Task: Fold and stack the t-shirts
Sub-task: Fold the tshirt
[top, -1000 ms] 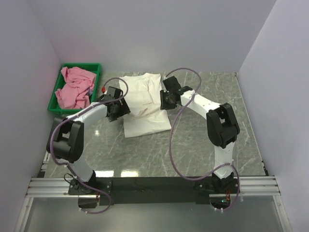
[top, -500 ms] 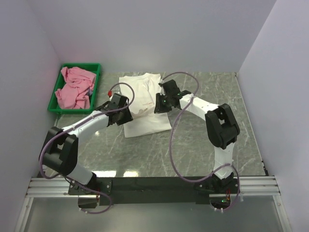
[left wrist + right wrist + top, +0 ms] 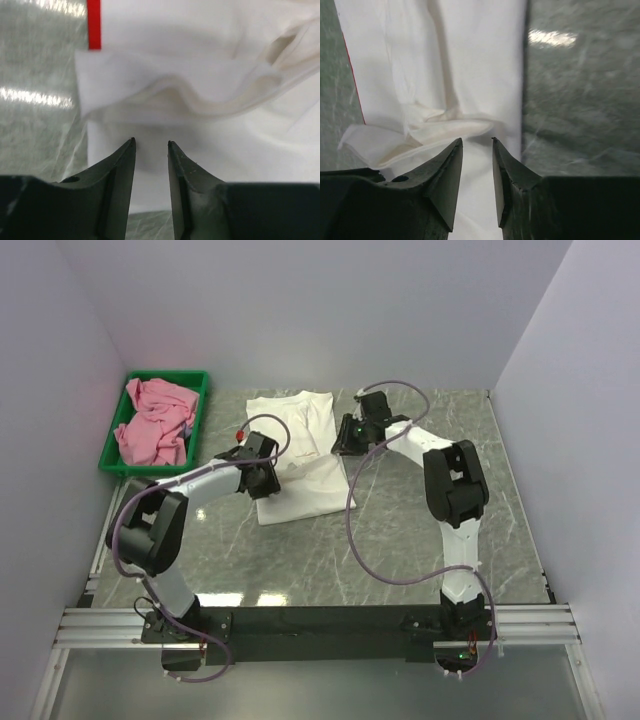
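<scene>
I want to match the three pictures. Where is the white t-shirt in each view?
Top external: the white t-shirt lies mid-table, toward the back, between both arms.
Left wrist: white t-shirt fills most of the frame, except the left strip.
Right wrist: white t-shirt covers the left and centre.
Shared landmark: the grey marble table bordering the shirt's edge.

flat t-shirt (image 3: 305,498): table (image 3: 420,530) centre | crumpled t-shirt (image 3: 155,425): in tray (image 3: 170,375), left

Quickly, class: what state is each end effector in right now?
Left end effector: nearly closed at white t-shirt; grip cannot be told.
Right end effector: the same.
</scene>
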